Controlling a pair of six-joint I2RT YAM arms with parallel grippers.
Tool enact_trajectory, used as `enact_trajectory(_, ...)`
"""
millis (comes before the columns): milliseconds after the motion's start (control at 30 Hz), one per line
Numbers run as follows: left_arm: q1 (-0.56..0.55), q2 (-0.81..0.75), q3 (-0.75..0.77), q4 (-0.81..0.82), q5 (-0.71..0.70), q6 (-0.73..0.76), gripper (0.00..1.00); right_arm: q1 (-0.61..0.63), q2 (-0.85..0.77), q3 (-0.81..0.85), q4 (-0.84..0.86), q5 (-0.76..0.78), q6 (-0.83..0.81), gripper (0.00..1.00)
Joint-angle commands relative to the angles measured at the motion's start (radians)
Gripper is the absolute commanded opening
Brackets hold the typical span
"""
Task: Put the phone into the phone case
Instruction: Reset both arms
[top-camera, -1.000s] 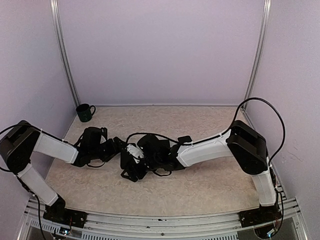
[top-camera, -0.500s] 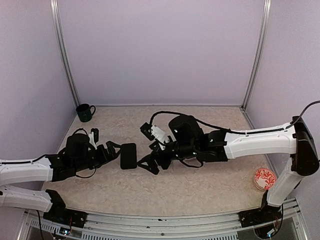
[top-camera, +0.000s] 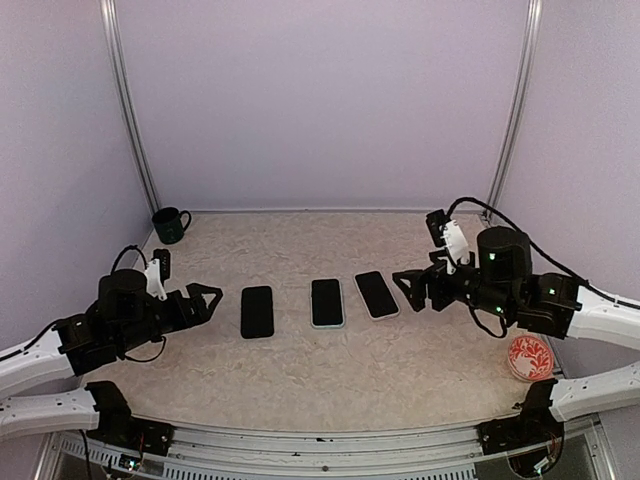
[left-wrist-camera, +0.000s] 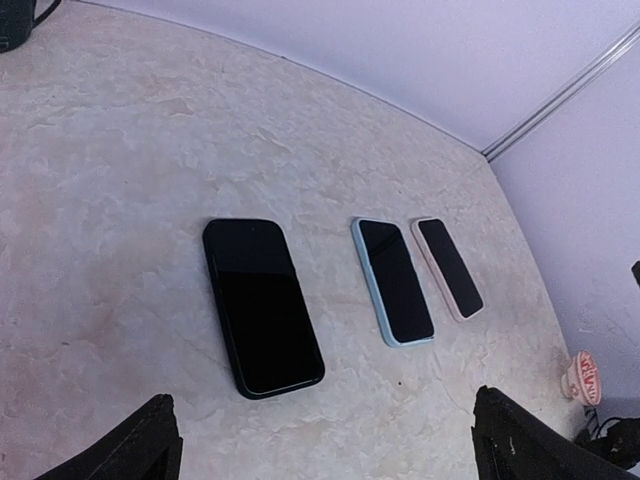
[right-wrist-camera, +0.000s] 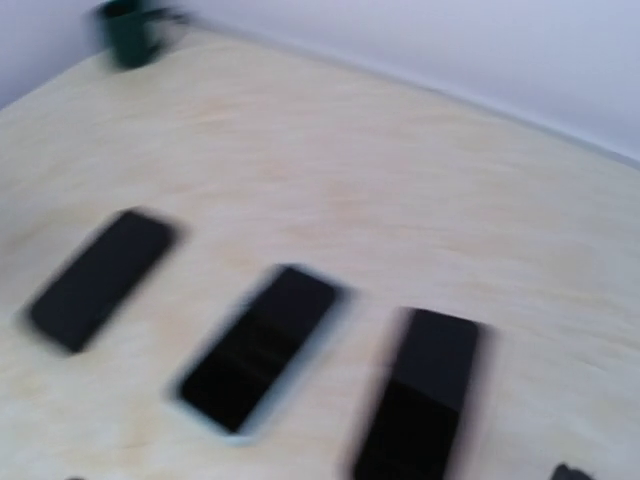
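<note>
While three flat slabs lie in a row mid-table, the overhead view lists: black phone (top-camera: 257, 311) at left, blue-edged phone (top-camera: 327, 302) at centre, pink-edged phone (top-camera: 377, 294) at right, each apart from its neighbour. Left gripper (top-camera: 203, 299) sits just left of the row, fingers spread wide, empty. Right gripper (top-camera: 409, 287) sits just right of the row, fingers spread, empty. Green mug (top-camera: 171, 225) far left; patterned dish (top-camera: 529, 357) near right.

Left wrist view: black phone (left-wrist-camera: 262, 305) nearest, blue-edged phone (left-wrist-camera: 393, 281) and pink-edged phone (left-wrist-camera: 449, 268) beyond; both fingertips at the lower corners, wide apart, touching nothing.

Right wrist view: blurred; the same three slabs in a row, fingers barely in frame.

Step, as judged: the pale rims suggest two phones already cased; whether the black one is cased cannot be told. Next move calls for confirming that.
</note>
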Motion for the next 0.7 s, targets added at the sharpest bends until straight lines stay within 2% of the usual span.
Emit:
enact_trajectory(0,-0.001,0.042,0.058,-0.062,-0.12,0.117,0.99,-0.128,-0.078,-0.051,-0.093,0.022,0.04,1.0)
enact_trajectory(133,0.003,0.056,0.059,-0.063,-0.196,0.124,0.99,-0.273,-0.139,-0.093,-0.133,-0.047,0.039,0.99)
enact_trajectory(267,0.013,0.0,0.028,-0.062,-0.236,0.117,0.99,-0.378,-0.202,-0.134,-0.172,-0.057,0.05,0.99)
enact_trajectory(567,0.011,-0.214,-0.002,-0.083,-0.313,0.142,0.99,-0.406,-0.195,-0.111,-0.231,0.132,0.099,0.99)
enact_trajectory(667,0.013,-0.22,0.014,-0.1,-0.32,0.15,0.99,-0.406,-0.179,-0.103,-0.242,0.167,0.118,0.99)
